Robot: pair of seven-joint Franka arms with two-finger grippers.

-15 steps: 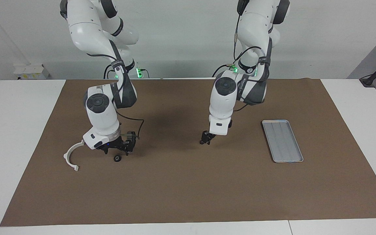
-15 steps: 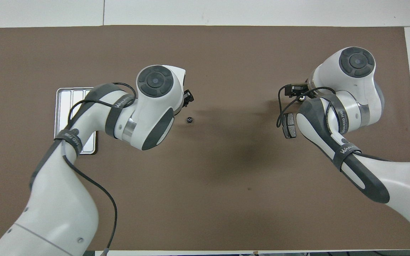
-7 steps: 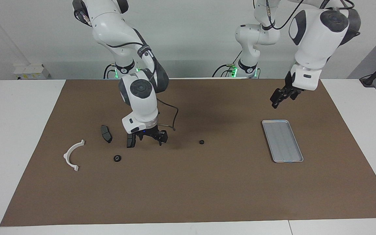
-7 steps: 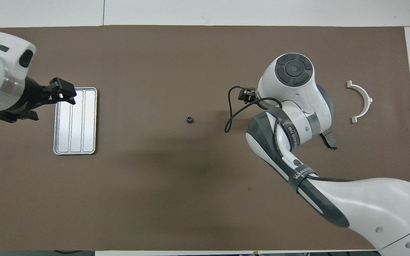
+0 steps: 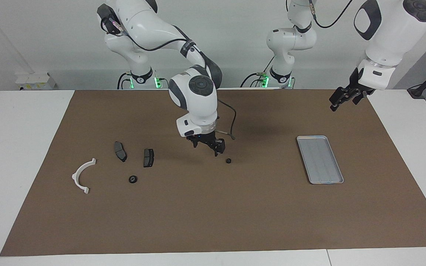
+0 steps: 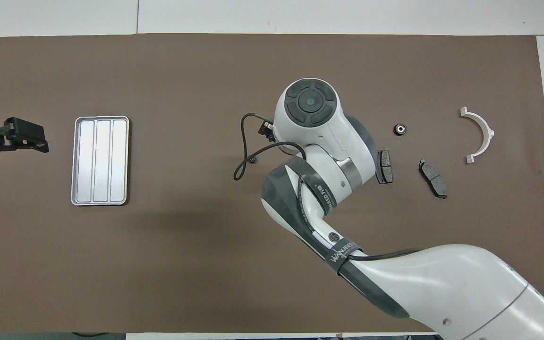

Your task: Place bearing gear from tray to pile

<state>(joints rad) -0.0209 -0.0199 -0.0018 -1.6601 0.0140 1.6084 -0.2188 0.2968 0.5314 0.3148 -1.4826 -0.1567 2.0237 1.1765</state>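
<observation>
One small black bearing gear (image 5: 228,160) lies on the brown mat mid-table, also in the overhead view (image 6: 252,160), between the tray and the pile. The silver tray (image 5: 320,159) (image 6: 100,160) holds nothing. The pile is two dark brake pads (image 5: 120,151) (image 5: 148,157), a white curved bracket (image 5: 83,175) and a second bearing gear (image 5: 132,179). My right gripper (image 5: 206,147) hangs open and empty well above the mat, beside the mid-table gear on the pile's side. My left gripper (image 5: 342,99) is open and raised, off the tray toward the left arm's end.
The brown mat (image 5: 213,221) covers most of the white table. In the overhead view the right arm's wrist (image 6: 310,101) hides its fingers and a black cable loop (image 6: 241,160) hangs by the gear. The pads (image 6: 384,166) (image 6: 433,172) and bracket (image 6: 477,137) lie apart.
My right gripper has moved from the brake pad toward the mid-table gear, and the pad now lies flat. My left gripper has moved farther out past the tray and risen high.
</observation>
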